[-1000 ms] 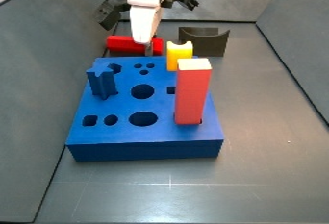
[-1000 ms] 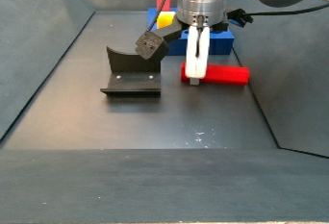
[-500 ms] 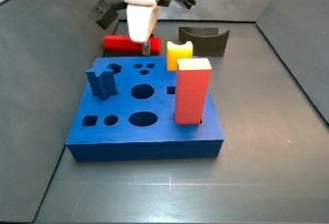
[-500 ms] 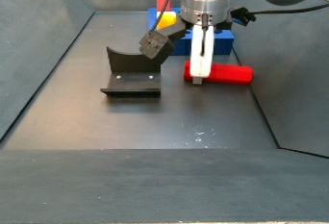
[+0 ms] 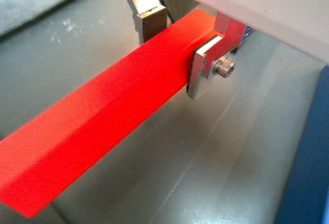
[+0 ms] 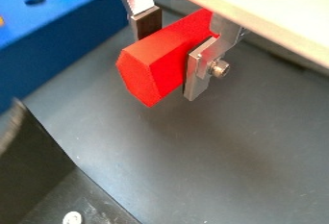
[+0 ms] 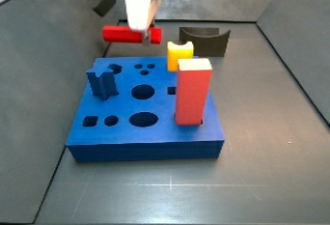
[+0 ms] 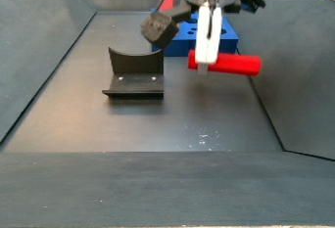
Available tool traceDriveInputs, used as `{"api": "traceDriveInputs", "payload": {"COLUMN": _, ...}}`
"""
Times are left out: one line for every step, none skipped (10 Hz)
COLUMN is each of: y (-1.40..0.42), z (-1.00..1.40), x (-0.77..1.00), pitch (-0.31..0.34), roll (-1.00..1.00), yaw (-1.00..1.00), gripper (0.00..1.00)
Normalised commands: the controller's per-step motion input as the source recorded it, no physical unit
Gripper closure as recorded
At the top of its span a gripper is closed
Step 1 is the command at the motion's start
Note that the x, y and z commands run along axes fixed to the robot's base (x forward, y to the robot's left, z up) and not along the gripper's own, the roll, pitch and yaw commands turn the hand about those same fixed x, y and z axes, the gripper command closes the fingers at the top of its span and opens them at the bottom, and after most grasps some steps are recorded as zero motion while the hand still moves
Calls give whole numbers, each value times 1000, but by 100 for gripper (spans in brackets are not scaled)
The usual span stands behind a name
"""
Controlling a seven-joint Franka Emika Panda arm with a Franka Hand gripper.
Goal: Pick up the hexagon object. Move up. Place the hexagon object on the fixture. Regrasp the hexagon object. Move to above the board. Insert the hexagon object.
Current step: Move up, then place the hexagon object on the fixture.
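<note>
Gripper (image 5: 180, 37) clamps hexagon object (image 5: 110, 120); bar's end apparently out of frame.

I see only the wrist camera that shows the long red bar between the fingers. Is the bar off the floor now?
Observer: Yes. In a side view the hexagon object hangs above the floor, held by the gripper.
Operator: Where is the fixture?
Observer: In that side view the fixture stands on the floor beside the bar, apart from it.
Operator: Is anything already in the board?
Observer: Yes, a red block with a cream top stands upright in the board.
</note>
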Motion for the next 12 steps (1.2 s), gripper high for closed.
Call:
{"api": "traceDriveInputs", "payload": {"y": 7, "z": 331, "x": -12, "pitch": 40, "roll": -15, "yaw": 11, "gripper": 100}}
{"api": "traceDriveInputs", "payload": {"y": 0, "z": 1000, "x": 0, "pitch": 0, "roll": 0, "yaw": 0, "gripper": 100}}
{"api": "traceDriveInputs", "payload": {"y": -1, "z": 1000, "x": 0, "pitch": 1, "roll": -3, "yaw": 0, "gripper": 100}}
{"api": "traceDriveInputs", "payload": {"y": -3, "z": 1000, "x": -7, "pitch": 9, "roll": -9, "yaw": 3, "gripper": 100}}
{"api": "traceDriveInputs", "payload": {"y": -3, "z": 1000, "x": -11, "pitch": 15, "roll": -14, "yaw": 5, "gripper": 100}}
{"api": "traceDriveInputs", "payload": {"y": -4, "z": 1000, "x": -15, "pitch": 24, "roll": -21, "yaw": 6, "gripper": 100}}
{"api": "traceDriveInputs", "payload": {"y": -6, "z": 1000, "x": -17, "pitch": 29, "roll": -25, "yaw": 7, "gripper": 100}}
{"api": "traceDriveInputs", "payload": {"y": -7, "z": 1000, "x": -19, "pitch": 32, "roll": -31, "yaw": 9, "gripper": 100}}
{"api": "traceDriveInputs", "payload": {"y": -8, "z": 1000, "x": -20, "pitch": 34, "roll": -34, "yaw": 9, "gripper": 100}}
{"api": "traceDriveInputs", "payload": {"y": -9, "z": 829, "x": -14, "pitch": 41, "roll": -42, "yaw": 10, "gripper": 100}}
{"api": "traceDriveInputs", "payload": {"y": -7, "z": 735, "x": -10, "pitch": 45, "roll": -45, "yaw": 11, "gripper": 100}}
{"api": "traceDriveInputs", "payload": {"y": -7, "z": 547, "x": -2, "pitch": 56, "roll": -52, "yaw": 11, "gripper": 100}}
